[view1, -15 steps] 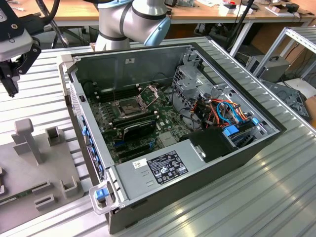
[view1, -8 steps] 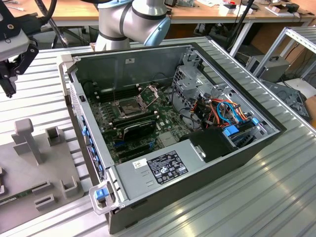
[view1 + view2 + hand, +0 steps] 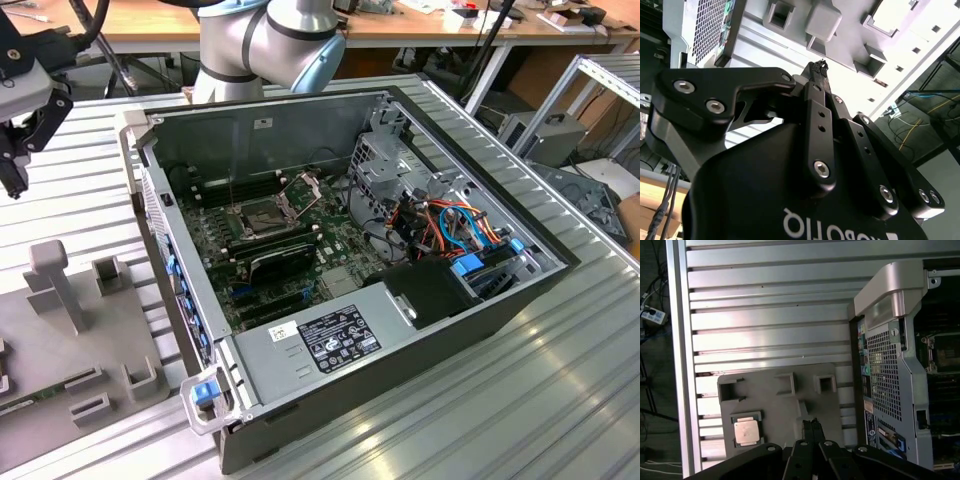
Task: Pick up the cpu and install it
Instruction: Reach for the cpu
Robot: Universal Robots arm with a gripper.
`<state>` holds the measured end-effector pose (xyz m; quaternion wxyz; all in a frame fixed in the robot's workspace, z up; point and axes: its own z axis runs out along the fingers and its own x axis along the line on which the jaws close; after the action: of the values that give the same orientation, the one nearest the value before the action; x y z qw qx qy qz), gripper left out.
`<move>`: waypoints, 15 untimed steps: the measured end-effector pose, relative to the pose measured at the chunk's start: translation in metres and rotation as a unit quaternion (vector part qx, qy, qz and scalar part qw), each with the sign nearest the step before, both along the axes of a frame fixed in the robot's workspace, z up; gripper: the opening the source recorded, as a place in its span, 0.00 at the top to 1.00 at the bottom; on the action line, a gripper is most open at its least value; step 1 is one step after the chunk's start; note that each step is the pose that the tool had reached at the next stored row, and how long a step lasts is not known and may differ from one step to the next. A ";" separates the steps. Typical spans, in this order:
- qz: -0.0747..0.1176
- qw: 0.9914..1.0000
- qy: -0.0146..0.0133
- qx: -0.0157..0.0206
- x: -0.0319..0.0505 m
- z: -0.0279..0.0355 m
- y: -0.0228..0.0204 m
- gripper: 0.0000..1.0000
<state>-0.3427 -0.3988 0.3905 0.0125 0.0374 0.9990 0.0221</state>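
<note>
The cpu (image 3: 746,431) is nested for pickup in the grey fixture (image 3: 782,407) at the exterior view's left, while the gripper (image 3: 812,423) is held above that fixture, closed and empty.

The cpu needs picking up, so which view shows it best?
First wrist view: the cpu lies face-up in a pocket of the grey tray. In the other views I cannot make it out.

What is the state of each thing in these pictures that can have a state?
cpu: lying flat in a recess of the grey tray, not gripped.
gripper: shut, holding nothing, apart from the cpu.
socket: open, its hinged frame raised.
computer case: side open, inside exposed.
</note>
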 end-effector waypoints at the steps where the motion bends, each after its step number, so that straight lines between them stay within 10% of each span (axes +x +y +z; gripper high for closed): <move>1: 0.000 1.000 0.000 0.000 -0.0007 0.0000 0.0000 0.89; 15: 0.000 1.000 0.000 0.000 -0.0076 -0.0003 0.0000 0.89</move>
<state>-0.3503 -0.3989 0.3902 0.0125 0.0374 0.9990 0.0221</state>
